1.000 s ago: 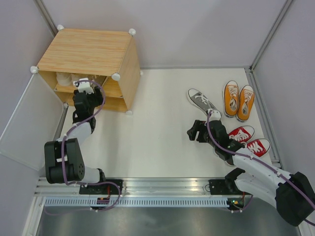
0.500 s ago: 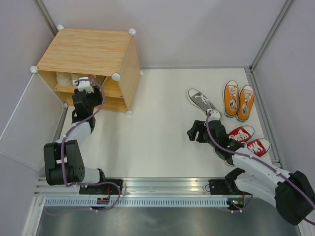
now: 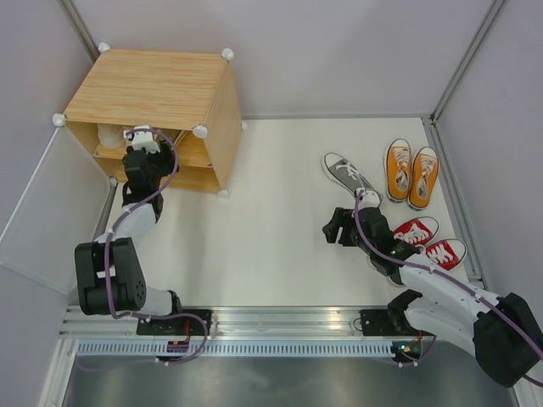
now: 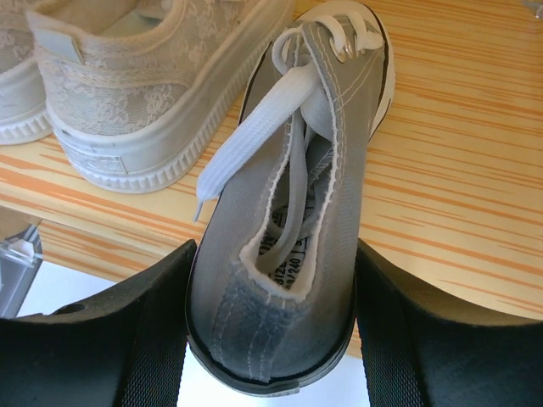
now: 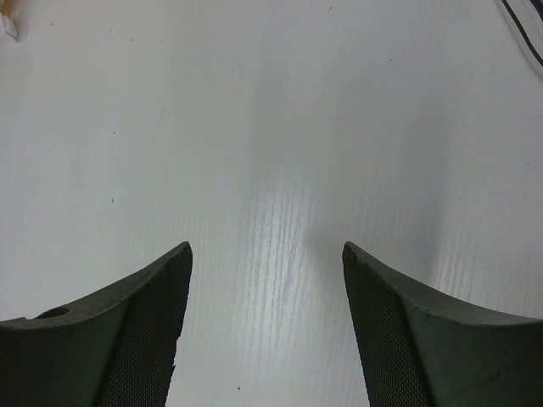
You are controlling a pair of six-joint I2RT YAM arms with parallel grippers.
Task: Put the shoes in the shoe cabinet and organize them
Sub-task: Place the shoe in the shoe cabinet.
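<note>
Top: your left gripper (image 3: 142,142) has nudged deeper into the shoe cabinet (image 3: 157,89); right gripper (image 3: 333,227) unmoved.
Left wrist: fingers (image 4: 127,339) clamp grey sneaker (image 4: 288,229) by its heel, toe pointing away along the shelf (image 4: 458,170), beside cream sneaker (image 4: 144,76).
Right wrist: fingers (image 5: 110,331) wide apart, empty.

Grey sneaker (image 4: 280,254) toe-in on cabinet (image 3: 148,85) shelf by cream shoe (image 4: 127,85); 2nd grey (image 3: 346,174), orange pr (image 3: 411,174), red pr (image 3: 417,230) outside.

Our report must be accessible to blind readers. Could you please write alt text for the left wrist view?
The left end effector grips a grey sneaker at its heel, with the toe over the light-wood shelf. A cream lace-textured sneaker stands on the shelf beside it, at the picture's left.
</note>
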